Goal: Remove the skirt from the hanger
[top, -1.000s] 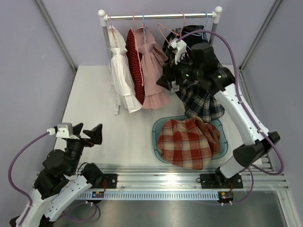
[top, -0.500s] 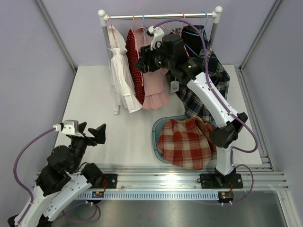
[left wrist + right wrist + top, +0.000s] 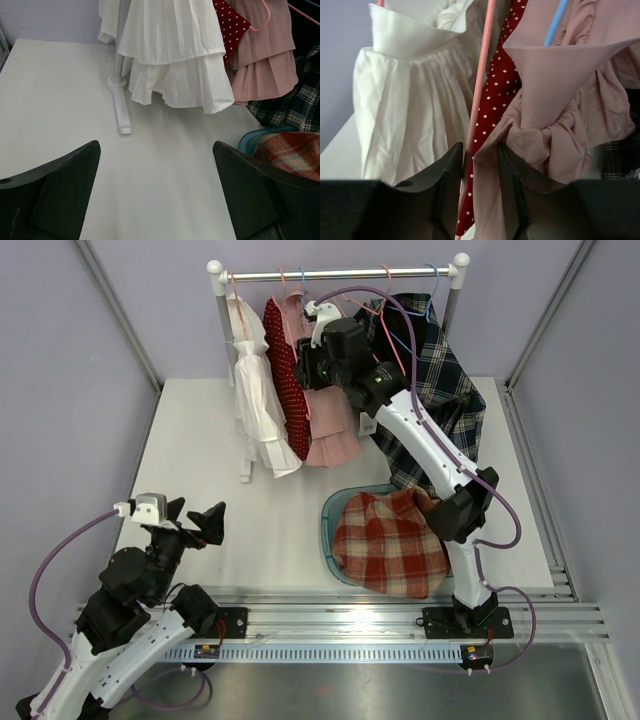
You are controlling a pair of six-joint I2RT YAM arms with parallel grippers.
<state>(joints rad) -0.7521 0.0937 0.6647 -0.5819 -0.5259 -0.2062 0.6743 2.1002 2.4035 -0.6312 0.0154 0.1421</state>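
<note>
A red polka-dot skirt hangs on a pink hanger on the rack rail, between a white dress and a pink dress. My right gripper is up at the rack. In the right wrist view its jaws are nearly shut, with the pink hanger arm, the red skirt and an edge of the pink dress between them. My left gripper is open and empty, well above the table at the front left; it also shows in the left wrist view.
A dark plaid skirt hangs at the rack's right end. A blue basket at front centre holds a red plaid cloth. The rack's white foot stands on the table ahead of my left gripper.
My right gripper has swung left from the dark plaid skirt to the red polka-dot skirt and pink dress. The left arm has barely moved.
</note>
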